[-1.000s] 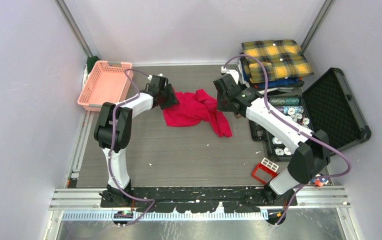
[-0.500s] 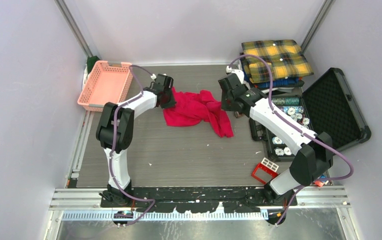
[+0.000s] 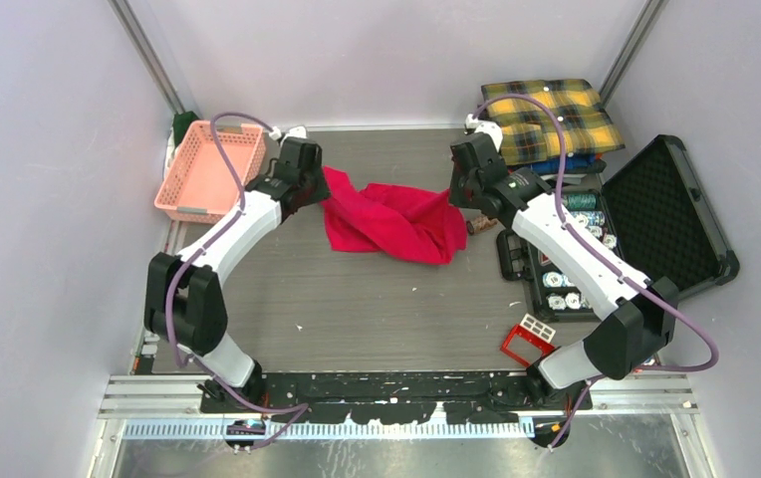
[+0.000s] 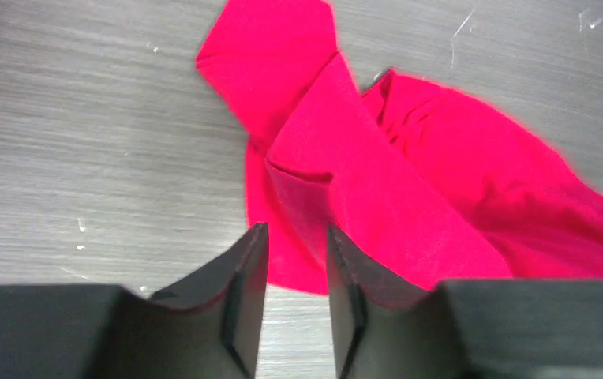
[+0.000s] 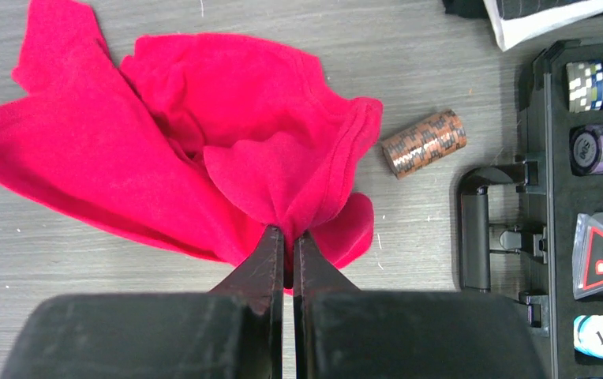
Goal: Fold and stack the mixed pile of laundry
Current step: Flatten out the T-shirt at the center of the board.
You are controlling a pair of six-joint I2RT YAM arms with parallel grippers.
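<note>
The red T-shirt (image 3: 386, 221) lies bunched on the grey table, stretched between the two arms. My right gripper (image 3: 460, 203) is at its right end. In the right wrist view that gripper (image 5: 289, 237) is shut on a gathered fold of the T-shirt (image 5: 204, 158). My left gripper (image 3: 319, 192) hangs over the shirt's left corner. Seen from the left wrist, its jaws (image 4: 297, 237) stand slightly apart, with the T-shirt (image 4: 409, 197) lying on the table under them and nothing clamped. The yellow-and-black plaid shirt (image 3: 551, 119) sits folded on a stack at the back right.
A pink basket (image 3: 212, 167) stands at the back left. An open black case of poker chips (image 3: 596, 249) lies on the right with its lid (image 3: 670, 219) propped up at an angle. A brown roll of chips (image 5: 425, 142) lies by the shirt. A small red frame (image 3: 528, 341) sits near the right base.
Both grippers moved toward the back and apart, drawing the red T-shirt wider. The left gripper closed at the shirt's left corner, then its jaws parted a little.
</note>
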